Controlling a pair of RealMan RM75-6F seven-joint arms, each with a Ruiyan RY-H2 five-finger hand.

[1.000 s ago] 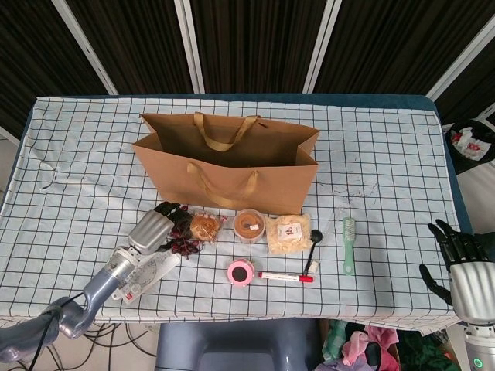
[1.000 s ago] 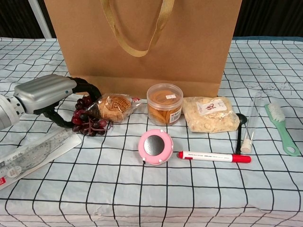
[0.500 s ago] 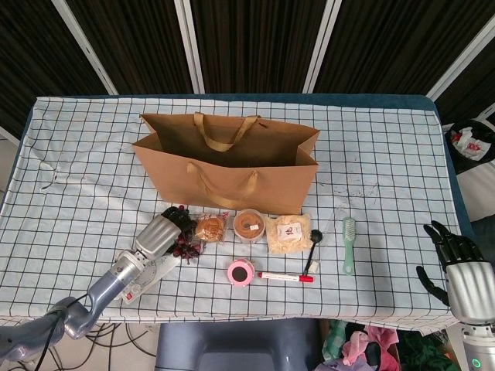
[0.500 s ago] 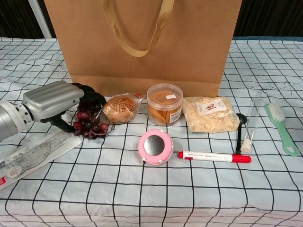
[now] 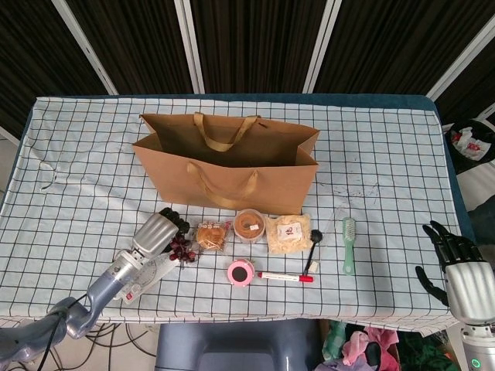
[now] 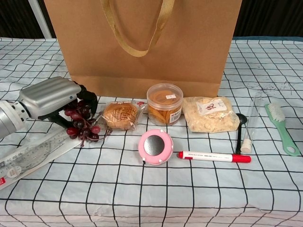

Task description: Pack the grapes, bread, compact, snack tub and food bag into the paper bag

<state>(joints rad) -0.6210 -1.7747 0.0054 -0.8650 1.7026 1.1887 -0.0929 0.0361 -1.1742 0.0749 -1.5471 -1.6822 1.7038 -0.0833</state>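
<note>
The brown paper bag (image 5: 224, 166) stands open at mid-table and fills the top of the chest view (image 6: 142, 42). In front of it lie the wrapped bread (image 6: 120, 115), the clear snack tub (image 6: 164, 103), the food bag (image 6: 209, 115) and the pink compact (image 6: 155, 147). My left hand (image 6: 49, 97) curls its fingers around the dark grapes (image 6: 80, 127), left of the bread; part of the bunch hangs below the fingers. In the head view the left hand (image 5: 155, 232) and grapes (image 5: 179, 246) sit near the bag's front left corner. My right hand (image 5: 456, 267) hovers off the table's right edge, fingers apart, holding nothing.
A clear ruler in its sleeve (image 6: 28, 156) lies under my left forearm. A red-capped marker (image 6: 214, 156), a black spoon (image 6: 240, 127), a clear tube (image 6: 251, 123) and a green brush (image 6: 280, 127) lie right of the compact.
My left hand closed around the grapes and drew them left, away from the bread, which shifted slightly. The right hand has barely moved.
</note>
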